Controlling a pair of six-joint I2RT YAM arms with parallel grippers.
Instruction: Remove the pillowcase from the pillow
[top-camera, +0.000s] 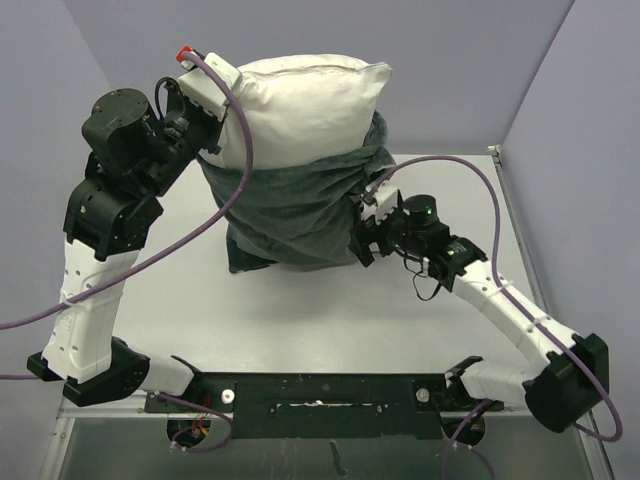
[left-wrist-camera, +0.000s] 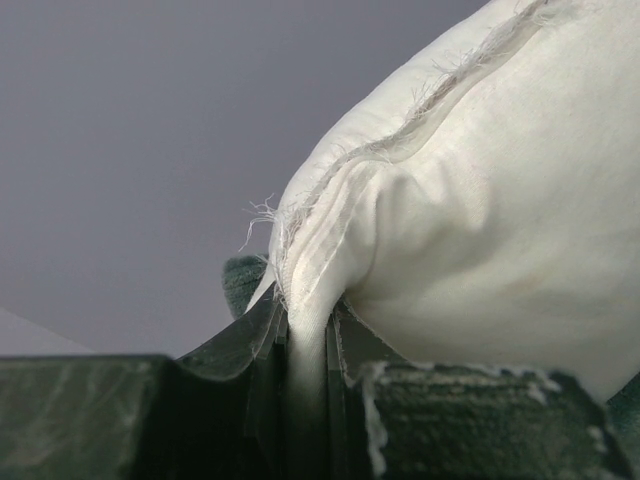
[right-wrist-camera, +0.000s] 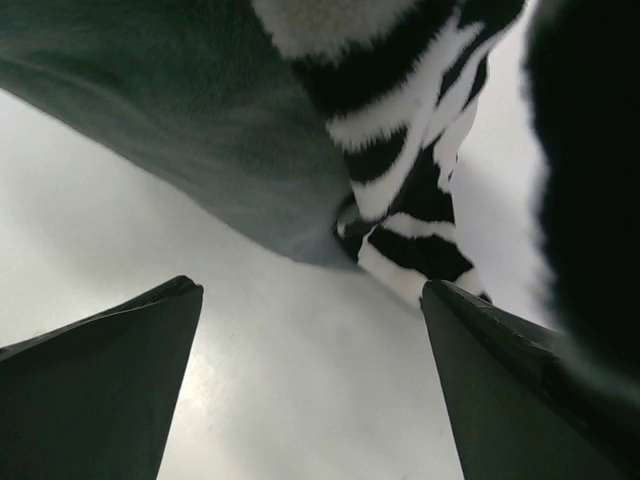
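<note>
The white pillow (top-camera: 300, 105) hangs from my left gripper above the table, its top half bare. The dark grey-green pillowcase (top-camera: 290, 210) is bunched round its lower half. My left gripper (top-camera: 205, 125) is shut on the pillow's upper left corner; in the left wrist view the white seam (left-wrist-camera: 305, 345) is pinched between the jaws. My right gripper (top-camera: 362, 235) is open and empty at the pillowcase's lower right edge. In the right wrist view the grey fleece (right-wrist-camera: 200, 110) and a zebra-striped fold (right-wrist-camera: 410, 190) hang just beyond the spread fingers (right-wrist-camera: 110, 380).
The white table (top-camera: 300, 320) stretches in front of the pillow. Purple cables (top-camera: 240, 130) loop from both arms. Grey walls close the back and sides. A black mounting bar (top-camera: 320, 390) runs along the near edge.
</note>
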